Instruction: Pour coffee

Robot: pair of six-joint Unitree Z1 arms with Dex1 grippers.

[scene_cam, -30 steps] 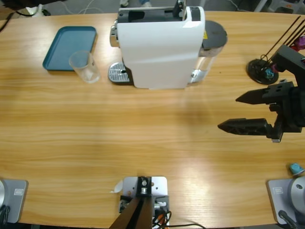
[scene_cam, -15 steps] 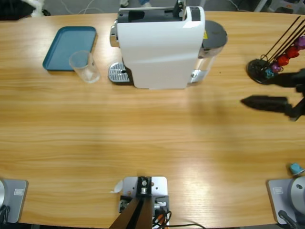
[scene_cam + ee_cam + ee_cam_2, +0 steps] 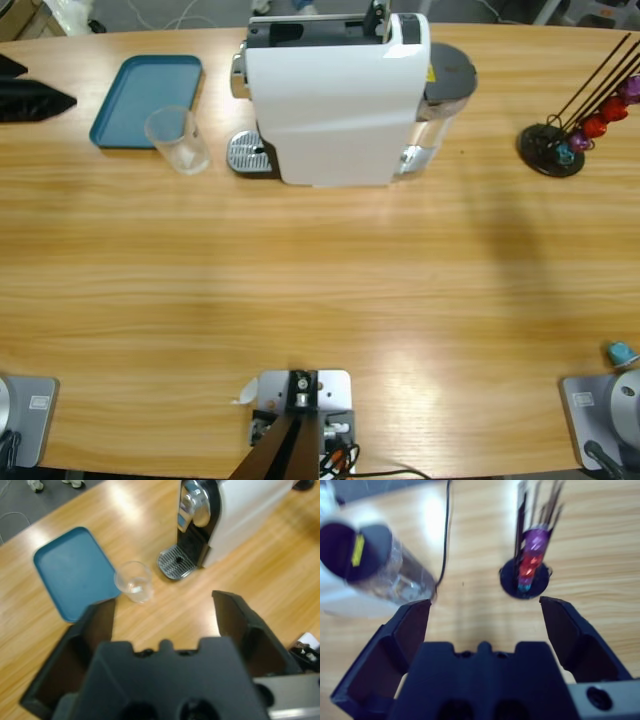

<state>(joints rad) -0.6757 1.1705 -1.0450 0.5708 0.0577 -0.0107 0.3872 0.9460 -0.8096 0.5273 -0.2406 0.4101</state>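
High view: white coffee machine (image 3: 335, 95) stands at the table's far middle, drip grate (image 3: 245, 152) at its left foot, empty. Clear glass cup (image 3: 178, 139) sits just left of the grate, touching the near right corner of the blue tray (image 3: 145, 100), not under the spout. Capsule rack (image 3: 565, 140) w/ coloured pods is far right. Big change: the arm that hung over the right side of the table 1 s ago, jaws spread, has gone out of frame; only its faint shadow is left on the wood. New black jaw tip, the left gripper (image 3: 35, 100), now pokes in at the left edge, level w/ the tray. Left wrist view: looks down past the left gripper (image 3: 165, 611) at tray (image 3: 75, 570), cup (image 3: 134, 581) and grate (image 3: 176, 563) below the chrome spout (image 3: 192, 507); jaws spread wide, nothing between them, cup centred ahead but well apart. Right wrist view: right gripper (image 3: 482, 615) also gaping, empty, aimed at the capsule rack (image 3: 527, 575) w/ the machine's water tank (image 3: 375, 565) to one side; blurred. Meaning, prob.: the right arm has backed off toward the rack and the left arm is coming in for the cup. Task barely begun: cup must be grabbed and set on the grate before any coffee runs.
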